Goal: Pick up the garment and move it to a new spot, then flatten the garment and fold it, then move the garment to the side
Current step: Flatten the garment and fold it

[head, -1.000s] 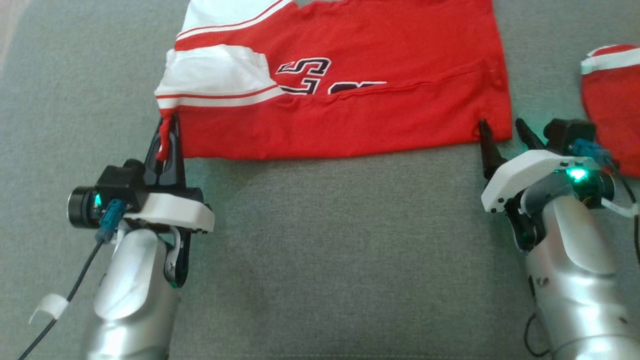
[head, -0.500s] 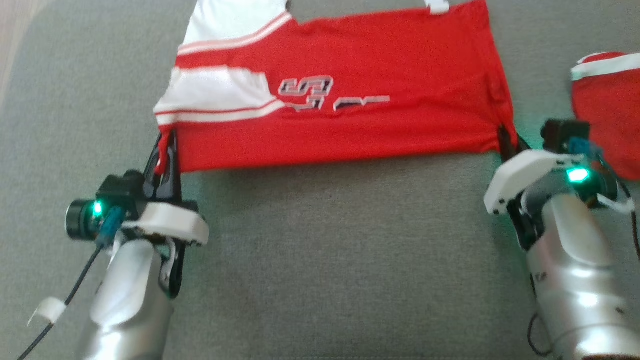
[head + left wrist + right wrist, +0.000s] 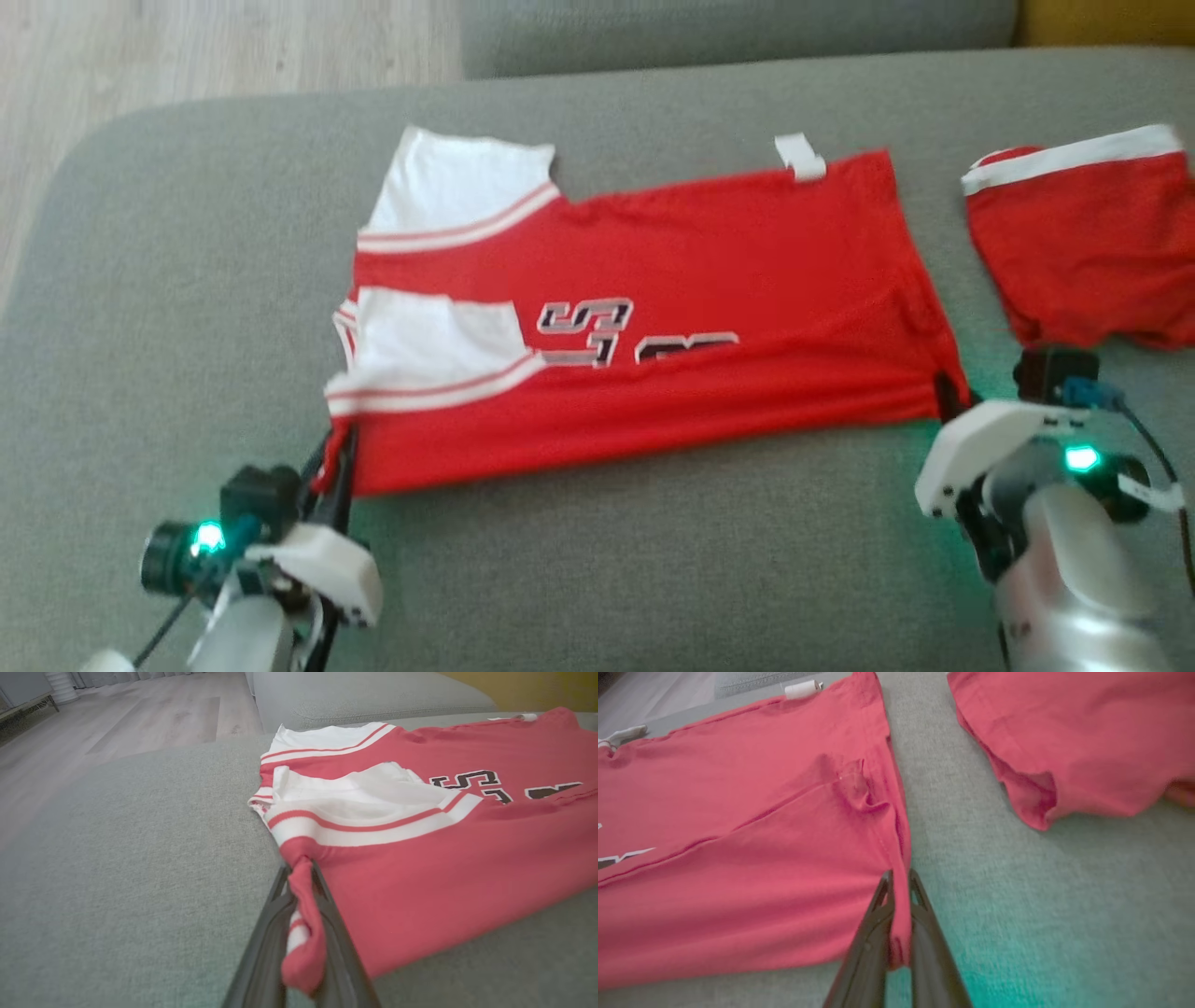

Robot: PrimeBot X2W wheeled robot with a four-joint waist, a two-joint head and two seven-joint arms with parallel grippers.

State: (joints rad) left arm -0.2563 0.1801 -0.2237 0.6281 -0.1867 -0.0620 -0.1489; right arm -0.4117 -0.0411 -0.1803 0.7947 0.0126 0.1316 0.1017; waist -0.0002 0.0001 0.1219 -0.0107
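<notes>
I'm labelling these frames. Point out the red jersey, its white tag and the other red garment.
red jersey (image 3: 728, 252), head view, plain red cloth above the lettering.
white tag (image 3: 800, 156), head view, middle of the tag.
other red garment (image 3: 1083, 252), head view, red cloth below white band.

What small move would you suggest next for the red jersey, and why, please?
Probably lift both near corners together and carry them toward the far edge: the left claw and right claw are each shut on a corner of the jersey, which lies fairly flat.
</notes>
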